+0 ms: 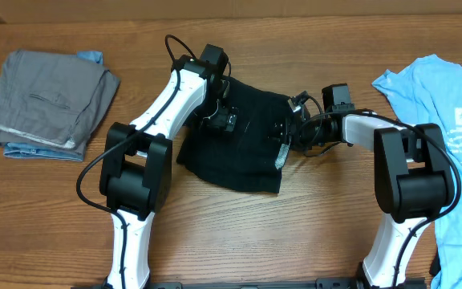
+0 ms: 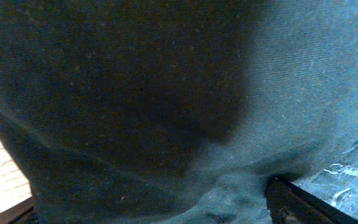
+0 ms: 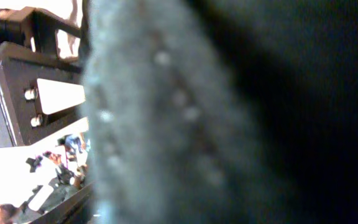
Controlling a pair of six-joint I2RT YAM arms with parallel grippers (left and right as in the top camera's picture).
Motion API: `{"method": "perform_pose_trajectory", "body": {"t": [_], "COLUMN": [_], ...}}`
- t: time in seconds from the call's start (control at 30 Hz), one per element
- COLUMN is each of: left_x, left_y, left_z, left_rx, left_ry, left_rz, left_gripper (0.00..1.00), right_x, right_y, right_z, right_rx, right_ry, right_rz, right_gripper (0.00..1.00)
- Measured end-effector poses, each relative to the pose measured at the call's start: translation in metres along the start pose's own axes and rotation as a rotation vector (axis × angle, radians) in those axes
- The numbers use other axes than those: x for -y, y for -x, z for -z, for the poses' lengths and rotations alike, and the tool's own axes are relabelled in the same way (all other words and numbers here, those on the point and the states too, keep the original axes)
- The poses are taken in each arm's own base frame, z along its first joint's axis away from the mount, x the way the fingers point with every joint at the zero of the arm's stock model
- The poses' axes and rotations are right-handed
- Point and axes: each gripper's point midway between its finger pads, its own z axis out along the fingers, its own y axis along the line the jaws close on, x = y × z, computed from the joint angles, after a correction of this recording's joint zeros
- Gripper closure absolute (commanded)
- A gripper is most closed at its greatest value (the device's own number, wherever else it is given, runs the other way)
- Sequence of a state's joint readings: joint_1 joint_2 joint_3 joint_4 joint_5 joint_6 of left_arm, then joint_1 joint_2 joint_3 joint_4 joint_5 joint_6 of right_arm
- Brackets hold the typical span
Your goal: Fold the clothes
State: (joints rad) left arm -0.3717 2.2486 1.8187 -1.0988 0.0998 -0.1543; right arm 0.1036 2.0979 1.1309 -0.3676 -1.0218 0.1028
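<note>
Black shirt: lying mostly flat in the middle of the overhead frame, on the table between the two arms; mostly smooth and spread out, no clean fold in it yet
Light blue T-shirt: spread at the right edge of the frame, well apart from both end effectors
Grey folded garment: upper left of the frame, a neat stack
Left end effector: down on the upper left part of the black shirt; dark cloth fills its wrist view, but the fingers are spread, not pinching
Right end effector: at the shirt's upper right part; cloth lies right across its lens, and I cannot tell its state
Step in hand: probably taking hold of the black shirt at two points near its top edge; folding proper not yet begun
Next move calls for: a sure pinch on a single layer at each side, then both arms drawing apart evenly to finish flattening the shirt on the table before any fold
</note>
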Motion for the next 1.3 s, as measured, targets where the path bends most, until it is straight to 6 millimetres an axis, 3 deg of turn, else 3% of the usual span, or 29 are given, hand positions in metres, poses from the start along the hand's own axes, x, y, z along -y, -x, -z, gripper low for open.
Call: {"method": "perform_pose_trajectory", "body": {"t": [0.1,0.3,0.33,0.37,0.4,0.47,0.67,0.77,0.83,0.93,1.03,1.13,1.23,1.3], "left_x": [0.001,0.005,0.006,0.006,0.006,0.006,0.006,0.008,0.014,0.029,0.036,0.039,0.038,0.037], "left_y": [0.000,-0.001,-0.001,-0.001,-0.001,-0.001,-0.003,0.002,0.015,0.029,0.005,-0.040,-0.077,-0.102], "left_z": [0.000,0.000,0.000,0.000,0.000,0.000,0.001,0.021,0.061,0.176,0.283,0.363,0.404,0.423], "left_rx": [-0.001,-0.004,-0.005,-0.005,-0.005,-0.005,-0.013,0.002,0.083,0.358,0.603,0.783,0.882,0.927], "left_ry": [-0.005,-0.032,-0.033,-0.034,-0.035,-0.034,-0.033,-0.035,-0.046,-0.084,-0.116,-0.145,-0.164,-0.179], "left_rz": [-0.010,-0.027,-0.027,-0.027,-0.027,-0.028,-0.041,-0.051,-0.063,-0.096,-0.124,-0.148,-0.163,-0.167], "left_gripper": [0.07,0.06,0.07,0.07,0.07,0.10,0.13,0.05,0.00,0.00,0.00,0.00,0.00,0.00], "right_x": [-0.002,-0.010,-0.011,-0.012,-0.012,-0.006,0.007,0.001,-0.015,-0.041,-0.060,-0.071,-0.093,-0.123], "right_y": [0.001,0.016,0.018,0.020,0.022,0.023,0.020,0.023,0.031,0.039,0.044,0.047,0.047,0.050], "right_z": [0.000,-0.012,-0.015,-0.017,-0.019,-0.022,-0.020,-0.013,0.000,0.024,0.040,0.038,0.021,0.007], "right_rx": [0.001,0.043,0.052,0.059,0.067,0.077,0.080,0.094,0.135,0.196,0.236,0.246,0.231,0.223], "right_ry": [0.007,-0.014,-0.021,-0.025,-0.037,-0.076,-0.115,-0.129,-0.149,-0.206,-0.240,-0.254,-0.245,-0.215], "right_rz": [-0.004,0.015,0.017,0.023,0.020,0.010,-0.034,-0.007,0.040,0.081,0.106,0.135,0.170,0.219], "right_gripper": [0.19,0.23,0.27,0.38,0.73,0.96,0.96,0.96,0.96,0.96,0.96,0.96,0.96,0.96]}}
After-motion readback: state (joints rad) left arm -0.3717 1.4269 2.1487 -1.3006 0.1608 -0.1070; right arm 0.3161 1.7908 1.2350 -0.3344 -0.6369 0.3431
